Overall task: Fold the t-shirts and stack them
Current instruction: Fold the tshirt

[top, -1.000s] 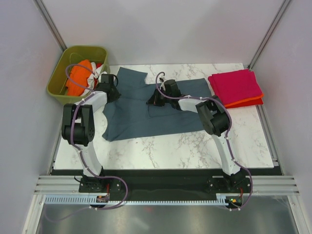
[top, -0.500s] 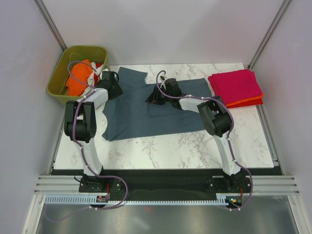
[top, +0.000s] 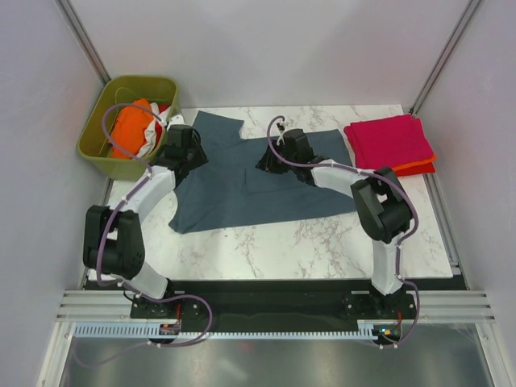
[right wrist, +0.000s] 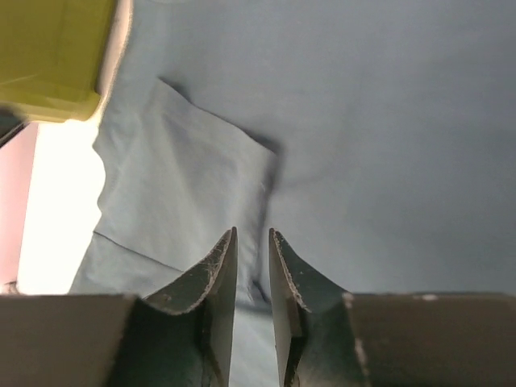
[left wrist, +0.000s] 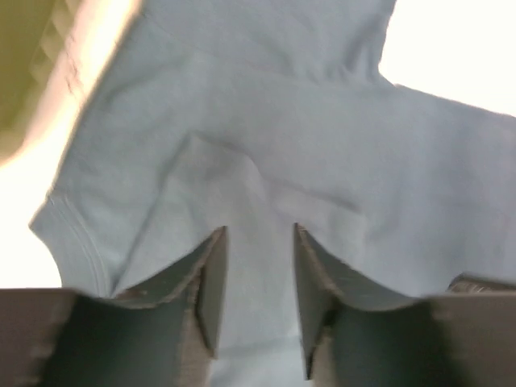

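Observation:
The slate blue-grey t-shirt (top: 250,189) lies spread on the marble table (top: 322,242), with a sleeve flap (right wrist: 201,181) folded over onto it. My left gripper (top: 184,157) hovers at its left edge. In the left wrist view that gripper (left wrist: 257,234) is open, with only flat cloth (left wrist: 322,121) below the jaws. My right gripper (top: 268,161) is over the shirt's upper middle. Its jaws (right wrist: 253,234) stand a little apart above a fold edge and pinch nothing. At the back right a folded magenta-pink t-shirt (top: 389,139) rests on an orange-red one (top: 418,169).
The olive-green bin (top: 95,137) stands off the table's back left corner. It holds an orange shirt (top: 129,129) and a white one (top: 153,133). Grey walls enclose the table on three sides. The bin's corner (right wrist: 48,48) shows in the right wrist view.
Both grippers have opened and let go of the blue-grey shirt. The left arm's elbow swung down towards the near edge. The right gripper shifted slightly right.

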Available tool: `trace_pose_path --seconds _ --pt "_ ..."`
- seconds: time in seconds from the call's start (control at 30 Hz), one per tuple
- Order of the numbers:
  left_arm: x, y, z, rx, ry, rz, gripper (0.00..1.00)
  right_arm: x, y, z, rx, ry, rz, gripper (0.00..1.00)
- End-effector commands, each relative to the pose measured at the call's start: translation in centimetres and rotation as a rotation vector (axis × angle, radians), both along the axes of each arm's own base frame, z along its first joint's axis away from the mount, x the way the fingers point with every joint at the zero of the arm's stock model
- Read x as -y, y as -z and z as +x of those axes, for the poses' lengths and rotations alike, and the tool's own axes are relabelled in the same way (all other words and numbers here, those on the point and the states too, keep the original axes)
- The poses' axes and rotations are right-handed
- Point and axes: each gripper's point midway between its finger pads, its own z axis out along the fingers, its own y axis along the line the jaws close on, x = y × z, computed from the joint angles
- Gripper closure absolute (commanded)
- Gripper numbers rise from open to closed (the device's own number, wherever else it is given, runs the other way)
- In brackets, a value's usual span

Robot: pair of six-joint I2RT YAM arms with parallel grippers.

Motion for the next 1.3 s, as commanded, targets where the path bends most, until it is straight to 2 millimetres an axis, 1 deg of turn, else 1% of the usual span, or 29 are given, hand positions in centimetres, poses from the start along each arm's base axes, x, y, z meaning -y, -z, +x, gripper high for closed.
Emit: trace_pose_path --seconds 0.0,0.03,0.07,0.1,0.13,0.17,0.2,0.23,0.27,0.3,0.33,0.37,0.4,0.47,0.5,0.53,0.57,0.63,0.67,0.7,0.77,0.97,1.0,1.03,1.07,1.1,1.17,1.2,1.27 --pt "0.8 -1.3 -2.7 0.040 0.041 -0.044 0.58 3.5 -3.4 -0.5 0.088 0.084 -0.126 0.72" --pt "0.8 -0.2 -3.9 0.015 0.047 -0.043 0.62 5.0 -3.4 -0.3 0.096 0.148 -0.175 0.73" --pt "1.0 -1.6 -4.7 0.049 0.049 -0.049 0.79 6.4 -3.4 -1.7 0.081 0.170 -0.205 0.74" --pt "1.2 -1.6 -5.4 0.049 0.055 -0.052 0.85 7.6 -3.5 -1.8 0.088 0.214 -0.228 0.76" --pt "1.3 -1.1 -6.4 0.042 0.059 -0.052 0.88 9.9 -3.4 -2.7 0.076 0.294 -0.272 0.81" --pt "1.6 -1.3 -6.9 0.049 0.069 -0.055 0.94 11.1 -3.0 -3.4 0.057 0.323 -0.300 0.84" --pt "1.7 -2.0 -7.5 0.069 0.074 -0.063 0.96 12.4 -2.9 -3.8 0.049 0.361 -0.318 0.87" --pt "1.7 -2.0 -7.8 0.068 0.077 -0.063 0.98 13.4 -2.7 -4.2 0.038 0.389 -0.333 0.94" --pt "1.8 -1.3 -8.4 0.049 0.080 -0.066 0.98 15.2 -2.7 -4.9 0.027 0.438 -0.348 0.96" --pt "1.8 -1.3 -8.6 0.048 0.086 -0.069 0.98 16.1 -2.6 -5.2 0.021 0.456 -0.354 0.98" --pt "1.9 -0.6 -8.9 0.031 0.091 -0.071 0.98 16.9 -3.1 -5.5 0.026 0.478 -0.351 1.00" --pt "2.1 -0.2 -9.1 0.016 0.103 -0.079 0.98 19.0 -2.1 -6.0 -0.005 0.527 -0.391 1.00" --pt "2.5 0.3 -9.3 -0.005 0.113 -0.092 0.98 20.0 -2.0 -6.2 -0.018 0.564 -0.401 1.00" --pt "3.4 2.1 -9.9 -0.070 0.149 -0.121 0.98 22.4 -1.4 -7.0 -0.049 0.629 -0.439 1.00" --pt "3.5 2.9 -10.3 -0.109 0.144 -0.135 0.98 23.3 -1.1 -7.2 -0.054 0.656 -0.454 1.00" --pt "3.6 4.1 -10.5 -0.151 0.139 -0.140 0.98 24.0 -0.6 -7.8 -0.068 0.664 -0.464 1.00" --pt "3.6 4.9 -10.8 -0.180 0.123 -0.152 0.98 24.6 -0.3 -8.0 -0.078 0.680 -0.468 1.00" --pt "3.4 6.2 -11.2 -0.226 0.100 -0.148 0.98 25.1 0.3 -8.6 -0.096 0.687 -0.476 1.00" --pt "3.3 7.2 -11.4 -0.258 0.090 -0.144 0.98 25.6 1.2 -9.0 -0.115 0.697 -0.490 1.00" --pt "3.1 7.6 -11.5 -0.272 0.075 -0.145 0.98 25.8 1.6 -9.1 -0.124 0.701 -0.497 1.00" --pt "3.0 8.6 -11.8 -0.306 0.064 -0.143 0.98 26.5 3.1 -9.6 -0.168 0.712 -0.522 1.00" --pt "2.5 10.1 -11.9 -0.343 -0.016 -0.146 0.98 27.1 5.7 -9.6 -0.255 0.729 -0.532 1.00" --pt "2.3 10.7 -12.1 -0.363 -0.035 -0.149 0.98 27.2 6.1 -9.7 -0.272 0.735 -0.531 1.00" --pt "2.1 11.0 -12.3 -0.382 -0.069 -0.155 0.98 27.4 6.9 -10.0 -0.300 0.745 -0.538 1.00" --pt "1.8 11.6 -12.7 -0.417 -0.114 -0.176 0.98 27.7 7.4 -10.4 -0.329 0.771 -0.542 1.00" --pt "1.8 12.2 -13.0 -0.445 -0.114 -0.186 0.98 28.0 7.8 -10.7 -0.349 0.788 -0.557 1.00" --pt "1.9 12.8 -13.4 -0.479 -0.127 -0.226 0.98 28.9 9.0 -11.9 -0.397 0.824 -0.603 1.00" --pt "1.9 13.0 -13.7 -0.491 -0.138 -0.238 0.98 29.1 9.3 -12.2 -0.416 0.848 -0.597 1.00" --pt "1.7 13.7 -14.6 -0.519 -0.172 -0.263 0.98 29.3 10.1 -13.5 -0.458 0.848 -0.601 1.00"
